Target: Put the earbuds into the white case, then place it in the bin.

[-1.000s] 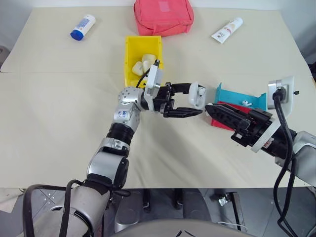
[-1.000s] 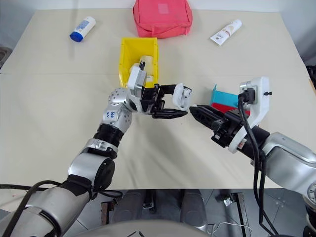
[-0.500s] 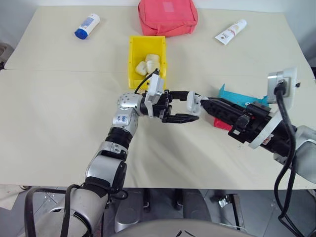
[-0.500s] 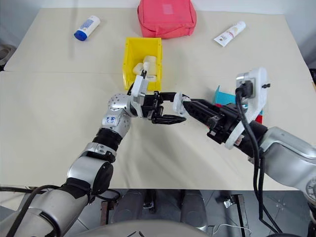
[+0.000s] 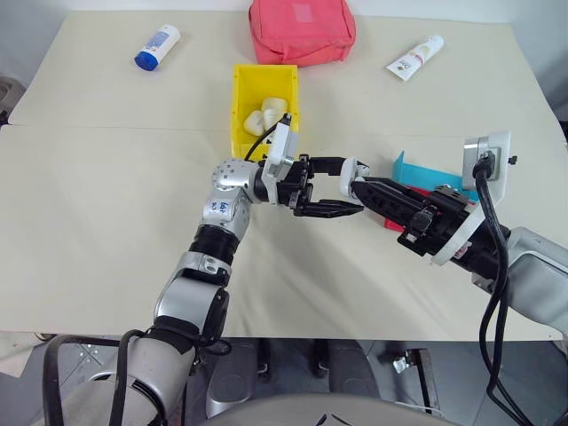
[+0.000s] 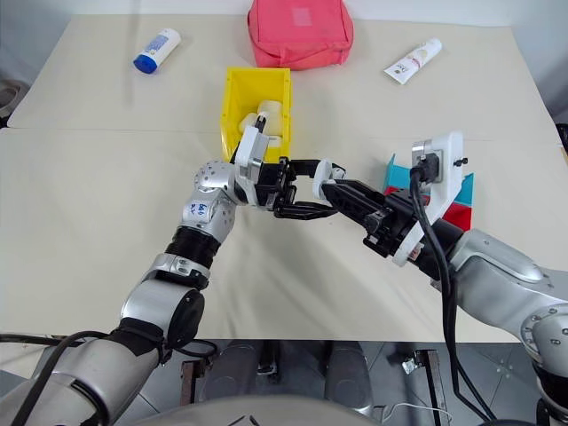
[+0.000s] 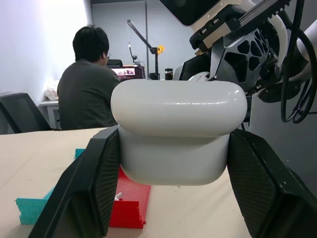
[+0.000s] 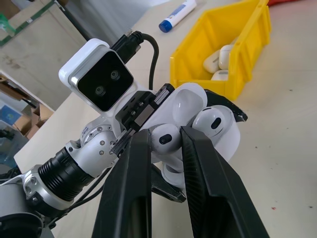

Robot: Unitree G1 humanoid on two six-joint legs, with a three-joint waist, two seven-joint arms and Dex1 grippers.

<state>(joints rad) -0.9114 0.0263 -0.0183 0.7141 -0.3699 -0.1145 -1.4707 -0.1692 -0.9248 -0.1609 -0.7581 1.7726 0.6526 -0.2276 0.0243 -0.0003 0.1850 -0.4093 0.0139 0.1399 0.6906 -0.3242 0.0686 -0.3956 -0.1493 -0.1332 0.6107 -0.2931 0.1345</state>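
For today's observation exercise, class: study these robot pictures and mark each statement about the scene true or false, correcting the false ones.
1. The left gripper holds the white case above the table. True.
2. The case's lid is shut. False: the right wrist view shows it open, with an earbud seated inside.
3. The right gripper pinches an earbud at the case. True.
4. The yellow bin is empty. False: several white cases lie in it.
5. The pink-red pouch lies beyond the bin, at the table's far edge. True.
6. The blue-capped bottle stands in the bin. False: it lies on the table.
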